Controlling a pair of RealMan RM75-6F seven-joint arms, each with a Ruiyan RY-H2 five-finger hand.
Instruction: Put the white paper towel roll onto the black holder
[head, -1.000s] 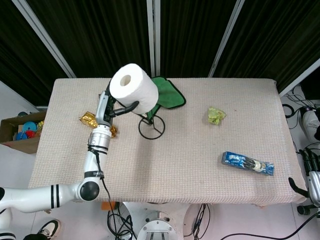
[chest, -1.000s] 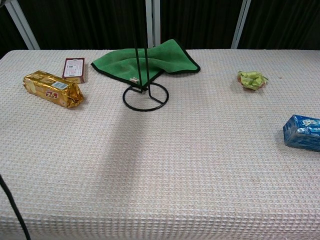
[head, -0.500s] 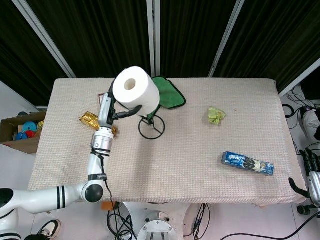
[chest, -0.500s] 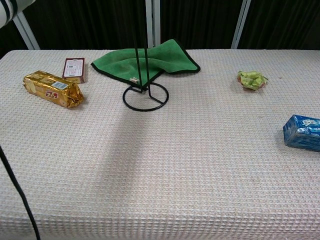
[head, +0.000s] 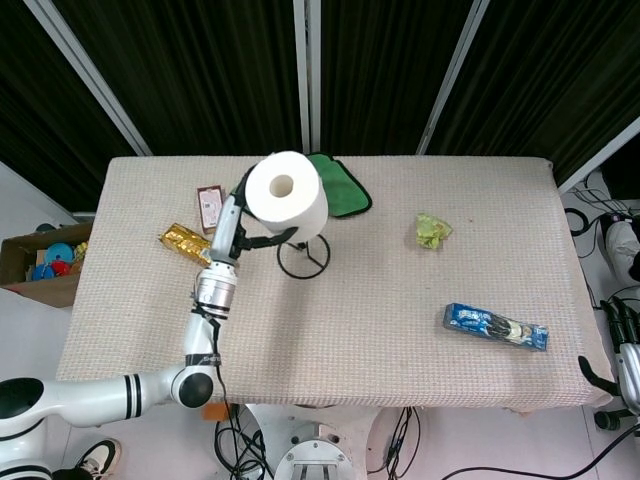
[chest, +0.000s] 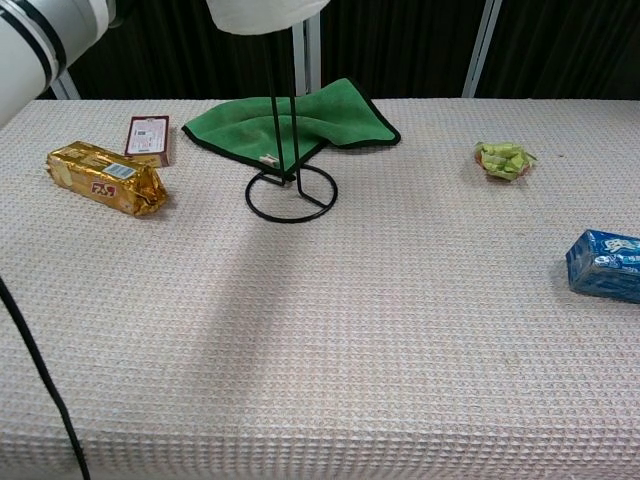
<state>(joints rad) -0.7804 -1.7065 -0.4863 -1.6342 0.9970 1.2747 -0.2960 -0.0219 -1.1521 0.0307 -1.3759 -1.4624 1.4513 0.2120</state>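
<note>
Overhead, the roll is gripped by the left hand and held in the air above the holder, core upright and set near the rod's top. Whether the rod has entered cannot be told. Only the roll's underside at the rod is shown in the chest view. The right hand is nowhere seen.

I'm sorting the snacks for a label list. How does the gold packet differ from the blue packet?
The gold packet is shiny gold with red print and lies at the table's left, beside a small red box. The blue packet is blue with white print, longer and slimmer, alone at the right. Both lie flat on the cloth, untouched by any hand.
</note>
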